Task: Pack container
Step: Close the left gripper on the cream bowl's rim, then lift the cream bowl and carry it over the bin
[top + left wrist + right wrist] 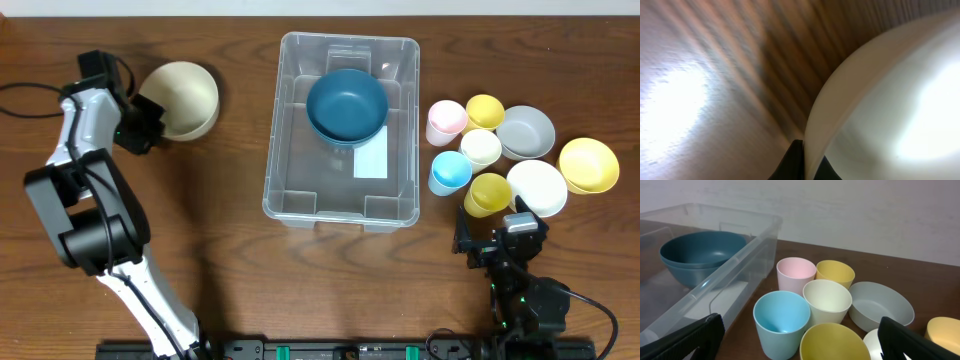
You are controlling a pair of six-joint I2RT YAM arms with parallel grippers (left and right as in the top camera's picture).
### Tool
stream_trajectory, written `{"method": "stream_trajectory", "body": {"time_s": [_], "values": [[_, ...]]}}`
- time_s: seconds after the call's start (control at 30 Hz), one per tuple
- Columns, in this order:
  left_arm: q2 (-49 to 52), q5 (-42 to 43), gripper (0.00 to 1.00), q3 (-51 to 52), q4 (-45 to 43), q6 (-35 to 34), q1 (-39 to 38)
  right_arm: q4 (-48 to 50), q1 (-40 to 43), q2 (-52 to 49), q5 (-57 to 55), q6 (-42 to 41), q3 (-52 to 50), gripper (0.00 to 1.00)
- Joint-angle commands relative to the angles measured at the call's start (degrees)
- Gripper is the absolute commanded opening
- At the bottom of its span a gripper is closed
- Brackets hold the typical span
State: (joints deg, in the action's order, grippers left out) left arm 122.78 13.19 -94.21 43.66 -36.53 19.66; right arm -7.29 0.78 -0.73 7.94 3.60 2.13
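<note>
The wooden table (230, 270) carries the container (283, 150), a clear rectangular bin at the centre of the overhead view, with a white label (371, 160) on its base. Stacked teal bowls (346, 104) sit inside, toward its 12 o'clock end. At 9 o'clock, well apart from the bin, lies the cream bowl (185, 98). The left gripper (145, 122) is clenched on its rim at the bowl's 8 o'clock edge. At 3 o'clock cluster the yellow bowl (588, 164), white bowl (537, 186) and grey bowl (526, 131). Beside them stand the pink cup (446, 120), blue cup (450, 172), cream cup (481, 147) and two yellow cups (485, 110). The right gripper (497, 238), at 5 o'clock, stands spread wide, grasping nothing.
</note>
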Motion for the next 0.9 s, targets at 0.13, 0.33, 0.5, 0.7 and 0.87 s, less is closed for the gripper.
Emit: {"method": "stream_trajectory", "body": {"time_s": [0.13, 0.33, 0.5, 0.7, 0.87], "values": [[-10.2, -0.1, 0.06, -0.4, 0.9, 2.9, 2.4, -0.2, -0.5, 0.2, 0.0, 0.3, 0.0, 0.99], [-21.0, -0.1, 0.06, -0.4, 1.9, 3.1, 0.6, -0.2, -0.5, 0.2, 0.0, 0.3, 0.0, 0.99], [-28.7, -0.1, 0.06, -0.4, 2.7, 6.2, -5.4, -0.2, -0.5, 0.2, 0.0, 0.3, 0.0, 0.99], [-33.0, -0.1, 0.06, -0.4, 3.4, 7.4, -17.0, -0.2, -0.5, 0.2, 0.0, 0.3, 0.0, 0.99], [-32.4, -0.7, 0.06, -0.4, 3.4, 7.8, -26.5, -0.2, -0.5, 0.2, 0.0, 0.3, 0.0, 0.99]]}}
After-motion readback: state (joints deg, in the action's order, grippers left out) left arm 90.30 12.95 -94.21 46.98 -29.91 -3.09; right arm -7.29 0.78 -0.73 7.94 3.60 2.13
